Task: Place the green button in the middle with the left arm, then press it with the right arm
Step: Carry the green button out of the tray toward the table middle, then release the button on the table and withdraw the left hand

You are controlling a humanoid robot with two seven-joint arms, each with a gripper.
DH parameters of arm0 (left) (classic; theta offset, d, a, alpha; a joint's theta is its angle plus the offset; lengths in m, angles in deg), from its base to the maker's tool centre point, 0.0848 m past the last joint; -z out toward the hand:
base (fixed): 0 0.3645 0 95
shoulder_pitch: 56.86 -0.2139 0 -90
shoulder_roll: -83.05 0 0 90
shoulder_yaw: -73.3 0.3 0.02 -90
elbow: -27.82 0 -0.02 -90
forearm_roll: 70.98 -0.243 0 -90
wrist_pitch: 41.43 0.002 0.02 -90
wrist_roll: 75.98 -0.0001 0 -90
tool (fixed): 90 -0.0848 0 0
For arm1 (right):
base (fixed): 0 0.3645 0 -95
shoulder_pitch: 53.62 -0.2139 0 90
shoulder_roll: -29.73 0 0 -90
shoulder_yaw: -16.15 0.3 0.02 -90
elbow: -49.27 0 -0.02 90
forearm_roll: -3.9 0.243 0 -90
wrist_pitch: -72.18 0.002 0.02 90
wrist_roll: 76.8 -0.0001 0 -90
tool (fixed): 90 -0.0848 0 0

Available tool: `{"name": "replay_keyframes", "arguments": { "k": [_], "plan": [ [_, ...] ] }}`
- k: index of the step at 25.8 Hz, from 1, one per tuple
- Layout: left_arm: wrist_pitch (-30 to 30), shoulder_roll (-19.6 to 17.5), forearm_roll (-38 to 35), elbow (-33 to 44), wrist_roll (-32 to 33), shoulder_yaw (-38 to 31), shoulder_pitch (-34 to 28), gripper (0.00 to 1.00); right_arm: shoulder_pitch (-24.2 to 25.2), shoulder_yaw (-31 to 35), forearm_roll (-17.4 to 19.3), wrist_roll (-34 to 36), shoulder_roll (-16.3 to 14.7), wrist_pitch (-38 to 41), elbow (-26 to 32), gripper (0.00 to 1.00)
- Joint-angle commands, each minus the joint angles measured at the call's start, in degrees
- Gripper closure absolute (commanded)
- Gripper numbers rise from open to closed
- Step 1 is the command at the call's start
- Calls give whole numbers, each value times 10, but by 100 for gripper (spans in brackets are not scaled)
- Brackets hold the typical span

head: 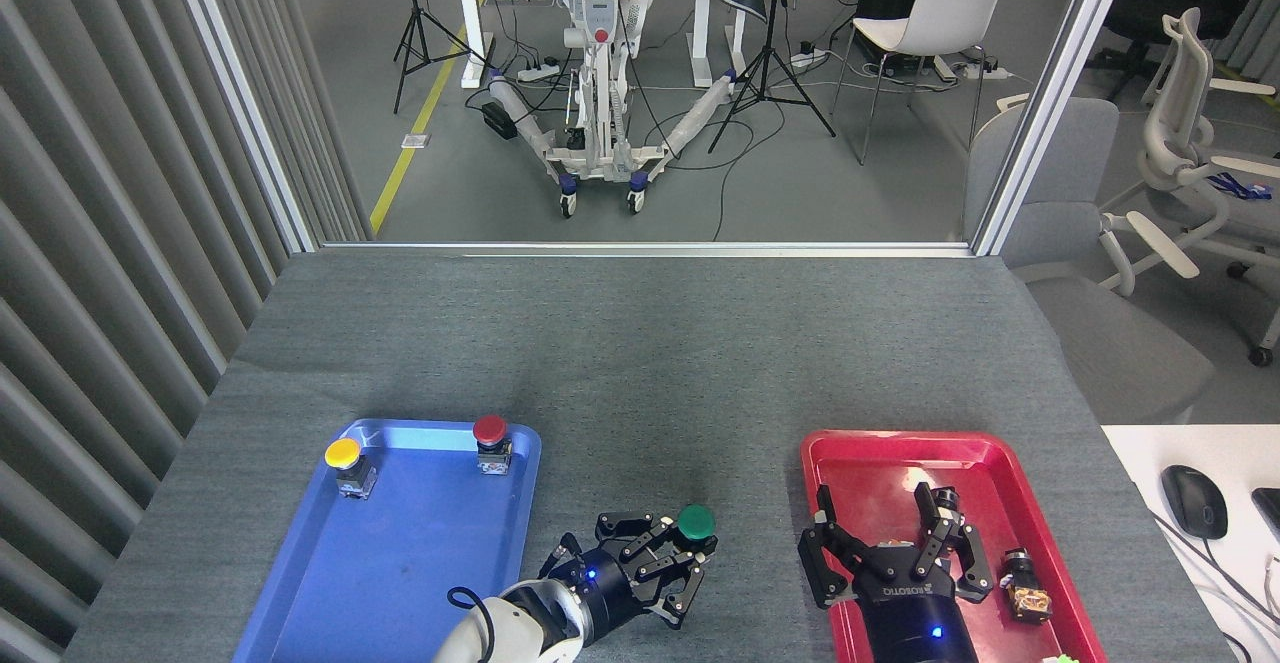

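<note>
The green button [696, 521], a dark-green mushroom cap on a short dark base, is low over the bare grey middle [700, 413] of the tabletop, between the two trays. My left gripper [676, 557] comes in from the bottom and is shut on the button, its black fingers [640, 533] clasping the base below the cap. My right gripper [880, 543] hovers open over the red tray [860, 443], fingers spread, with nothing held between them.
A blue tray [400, 563] at the left holds a yellow-capped button [343, 455] and a red-capped button [490, 431]. The red tray carries a small dark cylinder [1018, 565] and a brown block [1033, 601]. A white desk with a mouse [1193, 501] stands at the right.
</note>
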Motion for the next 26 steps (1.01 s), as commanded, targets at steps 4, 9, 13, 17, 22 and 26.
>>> {"name": "replay_keyframes", "arguments": {
  "k": [4,9,13,17,22,26],
  "plan": [
    [5,0,7,5,-6,-1,-19,41,0,-9,-9,-3,6,-2,0,1],
    [2,-5,16,51,-54,-8,-47,2,0,-23,-13,-3,13,-3,0,8],
    [6,-40,21,119,-53,-17,-68,1,0,-34,-13,-2,15,-3,0,15],
    [11,-49,19,169,-52,-26,-90,1,-1,-52,-12,-1,20,-2,-1,44],
    [87,-117,18,323,-15,-55,-182,1,-13,-102,-16,-1,32,-7,-8,78],
    [176,-141,35,380,-11,-159,-254,1,-32,-145,-50,-1,51,-53,-48,87]
  ]
}}
